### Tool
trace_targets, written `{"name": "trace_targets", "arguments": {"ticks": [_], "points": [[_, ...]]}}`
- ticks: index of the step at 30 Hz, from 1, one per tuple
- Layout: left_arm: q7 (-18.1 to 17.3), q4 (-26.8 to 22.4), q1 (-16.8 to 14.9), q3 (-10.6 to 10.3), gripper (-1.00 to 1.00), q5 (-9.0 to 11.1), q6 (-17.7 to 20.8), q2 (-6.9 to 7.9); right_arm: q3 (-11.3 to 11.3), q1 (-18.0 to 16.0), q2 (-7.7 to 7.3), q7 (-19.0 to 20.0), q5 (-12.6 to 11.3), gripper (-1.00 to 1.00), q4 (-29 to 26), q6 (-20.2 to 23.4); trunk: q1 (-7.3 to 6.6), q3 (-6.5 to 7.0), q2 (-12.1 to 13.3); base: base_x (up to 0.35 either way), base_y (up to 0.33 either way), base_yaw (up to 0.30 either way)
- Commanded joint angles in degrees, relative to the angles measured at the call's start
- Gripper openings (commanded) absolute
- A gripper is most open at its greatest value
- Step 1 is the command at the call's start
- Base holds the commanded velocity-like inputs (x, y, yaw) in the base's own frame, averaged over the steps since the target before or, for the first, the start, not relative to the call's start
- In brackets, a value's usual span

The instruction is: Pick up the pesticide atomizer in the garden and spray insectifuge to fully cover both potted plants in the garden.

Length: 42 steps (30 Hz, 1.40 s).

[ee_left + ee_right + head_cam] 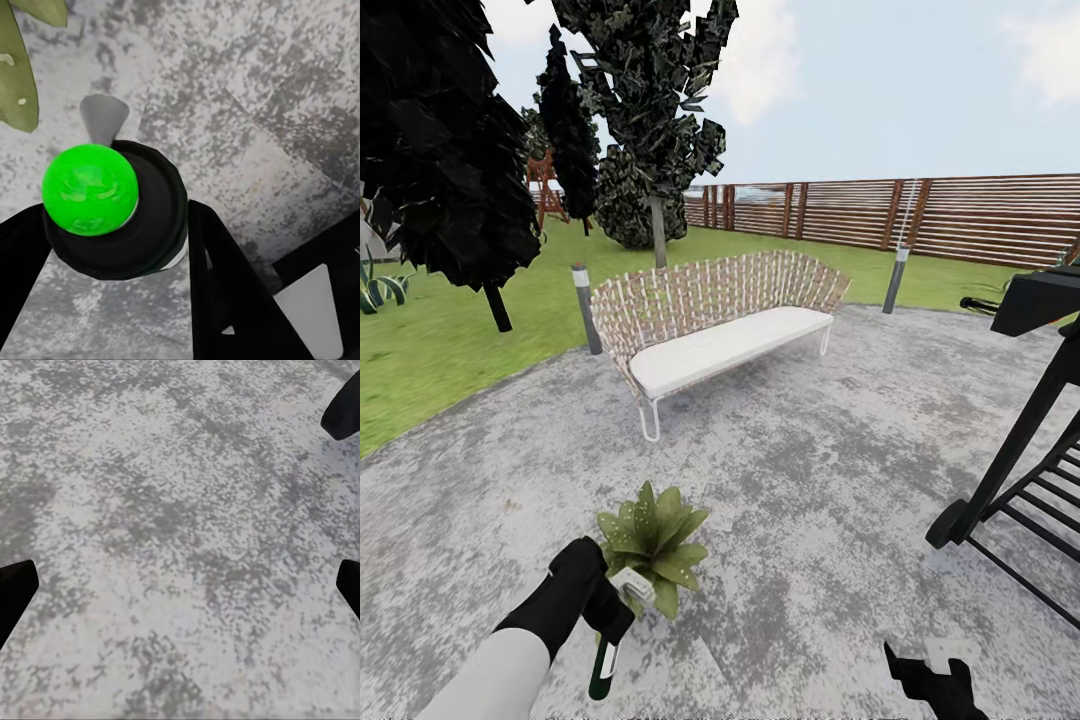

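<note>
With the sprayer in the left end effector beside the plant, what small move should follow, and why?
Probably turn the dark green pesticide atomizer so its nozzle faces the broad-leaved potted plant: the left end effector grips it right beside the leaves, yet it hangs downward toward the mottled grey paving.

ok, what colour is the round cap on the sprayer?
Bright green cap on a black collar, clearest in the left wrist view.

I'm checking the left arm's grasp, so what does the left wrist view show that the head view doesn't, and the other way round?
The left wrist view alone shows a bright green ball top on a black round collar, flanked by the dark fingers. The head view alone shows the wicker bench, the fence and the black grill. Both show the pesticide atomizer in the left gripper, the potted plant's leaves and the grey paving.
</note>
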Motion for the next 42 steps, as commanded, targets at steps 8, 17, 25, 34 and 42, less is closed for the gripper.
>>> {"name": "trace_targets", "arguments": {"ticks": [8,17,25,34,42], "points": [[-0.56,-0.23,-0.08,0.10,-1.00,-0.50,0.40,-0.32,-0.49,-0.09,0.03,0.46,0.31,1.00,-0.01,-0.32,1.09,-1.68,-2.05,0.000,0.000,0.000],[-0.55,0.01,-0.01,0.15,-1.00,-0.42,0.41,-0.20,-0.49,-0.09,0.08,0.46,0.31,1.00,-0.02,-0.32,1.09,-2.49,-2.05,0.000,0.000,0.000],[-0.59,-0.03,-0.21,0.16,-1.00,-0.36,0.49,-0.51,-0.46,-0.09,0.04,0.46,0.33,1.00,-0.10,-0.32,1.09,-2.59,-2.05,0.129,0.060,0.000],[-0.75,-0.38,-1.89,0.16,-1.00,0.20,4.38,-0.86,-0.49,-0.09,0.00,0.46,0.40,1.00,-0.10,-0.23,1.09,-2.59,-2.05,0.002,0.001,0.000],[-7.58,-0.03,-4.00,-0.71,-1.00,-0.32,4.18,-0.54,-0.47,-0.09,0.00,0.46,0.40,1.00,-0.08,-0.23,1.09,-2.59,-2.05,0.000,0.000,0.000]]}}
